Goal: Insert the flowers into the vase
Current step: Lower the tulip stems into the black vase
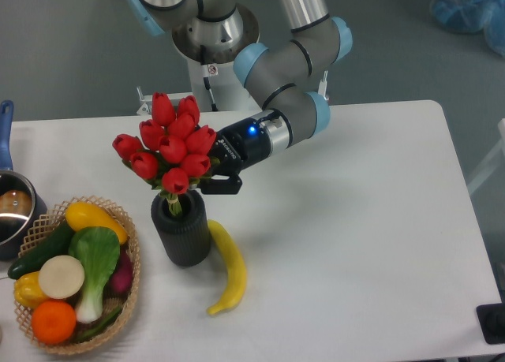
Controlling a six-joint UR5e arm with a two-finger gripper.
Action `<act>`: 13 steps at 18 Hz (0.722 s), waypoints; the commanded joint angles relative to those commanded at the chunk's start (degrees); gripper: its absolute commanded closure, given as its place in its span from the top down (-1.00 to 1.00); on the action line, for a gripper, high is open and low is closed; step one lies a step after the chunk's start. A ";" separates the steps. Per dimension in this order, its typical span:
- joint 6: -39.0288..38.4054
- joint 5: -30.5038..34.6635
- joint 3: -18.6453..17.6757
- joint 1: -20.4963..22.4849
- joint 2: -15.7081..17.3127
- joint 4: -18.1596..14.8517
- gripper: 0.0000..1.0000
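White table point(355, 220) fills most of the single view, with grey floor behind it along the top of the frame. Left of centre stands the vase point(183, 234), a dark ribbed cylinder, upright. The flowers point(170, 151) rise from its mouth, red buds uppermost and leaning slightly toward the upper left, green stems running down into the opening; their lower ends are hidden inside. The gripper point(211, 175) reaches in from the right, just beside the bunch at the base of the buds. Its jaws are mostly covered by buds and leaves, so I cannot tell whether they are closed on the stems. A banana point(229, 267) lies touching the vase's right side. At lower left sits a basket point(131, 287) of vegetables, and a pot point(11, 212) is cut off by the left edge.
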 joint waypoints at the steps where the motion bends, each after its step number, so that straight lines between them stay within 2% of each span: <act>1: 0.35 0.00 -0.18 0.00 0.00 -0.09 -0.32; 13: 1.85 0.09 -0.18 0.09 -1.67 0.00 -0.32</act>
